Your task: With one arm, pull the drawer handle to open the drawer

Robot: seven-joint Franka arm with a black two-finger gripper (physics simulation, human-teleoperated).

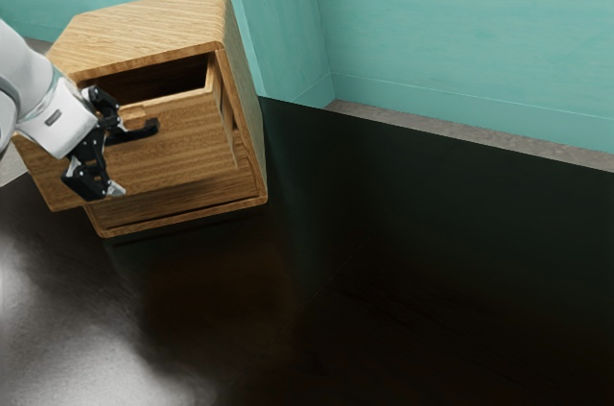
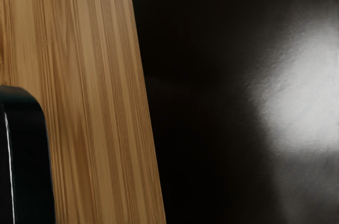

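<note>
Drawer (image 1: 182, 142) stands partly out of its cabinet (image 1: 144, 27), so you have more pull left; whether your gripper (image 1: 113, 149) at its front holds the handle cannot be told

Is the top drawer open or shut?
Open. The top drawer sticks out in front of the wooden cabinet, and a dark hollow shows behind its front panel.

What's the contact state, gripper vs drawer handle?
Cannot tell. In the exterior view the black gripper overlaps the black drawer handle on the partly open drawer; neither contact nor a gap shows plainly.
</note>
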